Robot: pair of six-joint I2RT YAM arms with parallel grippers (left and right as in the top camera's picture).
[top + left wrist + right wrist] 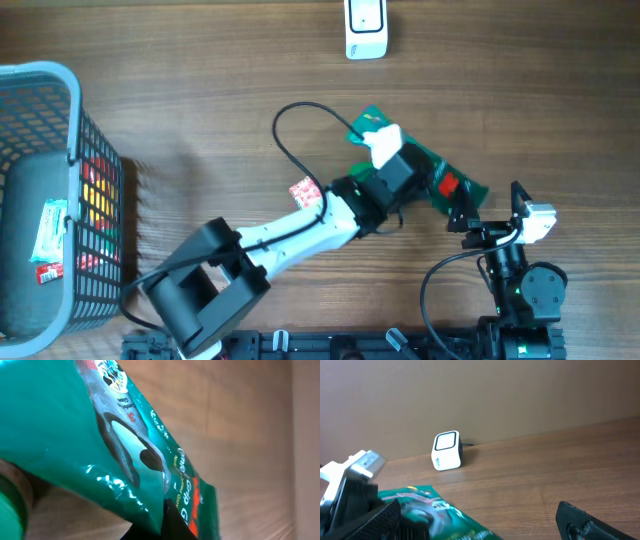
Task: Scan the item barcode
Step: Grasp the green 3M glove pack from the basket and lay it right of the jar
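Above your table (200,120), well right of the basket (40,70), the green packet (428,160) runs diagonally, far-left to near-right, short of the scanner (366,28). Your left gripper (405,165) pinches it; your right gripper (490,205) stands spread. Only the left wrist view shows its print clearly.

Soft, even light is spread over the table (200,80) from above, and only a faint shadow is thrown beside the basket (70,150). The overhead view is rendered sharp except around the left gripper. Right up against the left gripper (384,150), the green packet (100,435) is clear enough to read, with white glare streaked along its foil. Ahead of the right gripper (487,522), the scanner (446,451) is caught crisply, while the near fingers (590,522) are reduced to dark, blurred silhouettes.
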